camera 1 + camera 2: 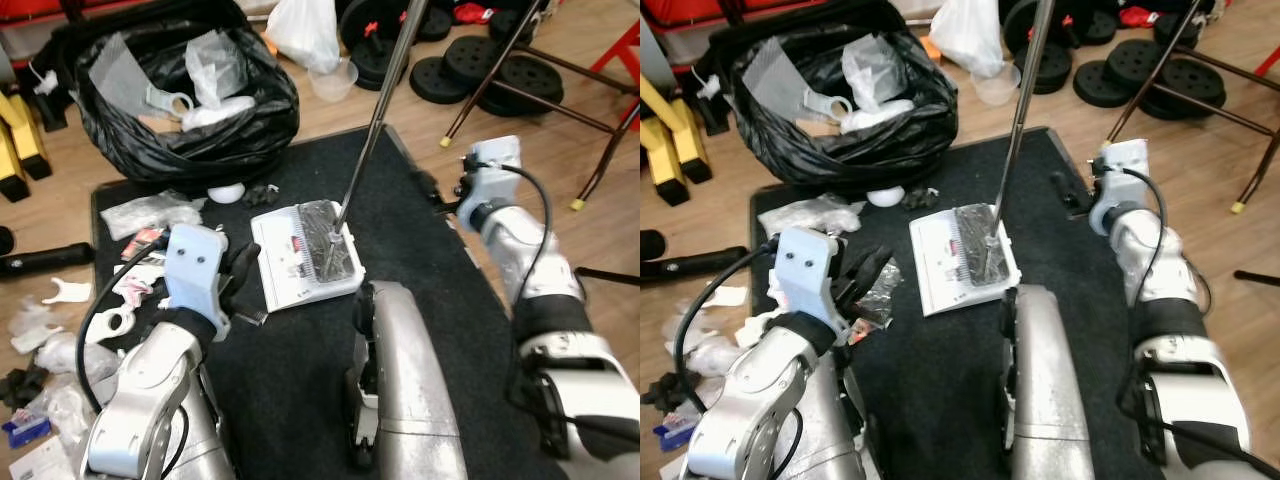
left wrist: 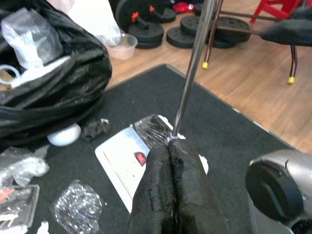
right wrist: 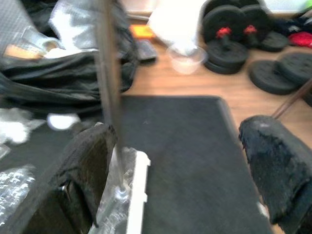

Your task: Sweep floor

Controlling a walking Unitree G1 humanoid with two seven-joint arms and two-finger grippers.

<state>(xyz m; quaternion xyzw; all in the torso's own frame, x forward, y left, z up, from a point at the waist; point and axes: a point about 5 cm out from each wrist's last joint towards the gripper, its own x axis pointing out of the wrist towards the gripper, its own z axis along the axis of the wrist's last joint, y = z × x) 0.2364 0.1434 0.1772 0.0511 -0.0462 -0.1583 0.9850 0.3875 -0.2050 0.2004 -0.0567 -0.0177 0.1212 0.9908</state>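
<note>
On black mat (image 1: 430, 300): white dustpan (image 1: 290, 262) lay flat, crumpled wrapper on it, metal pole (image 1: 375, 125) rising from its rear edge. Left claw (image 2: 174, 187) pressed closed, empty, just short of dustpan. Right claw (image 3: 183, 170) spread wide, one finger (image 3: 90, 161) beside pole. Black trash bag (image 1: 190, 95) beyond mat; litter (image 1: 140, 212) scattered left.

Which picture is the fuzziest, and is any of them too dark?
The right wrist view is fuzziest: the metal pole and the right tool's fingers smear softly. The left wrist view is sharper, though the left tool's fingers up close look soft. Both eye views are crisp and evenly lit; the black trash bag shows glossy highlights. None is too dark.
</note>
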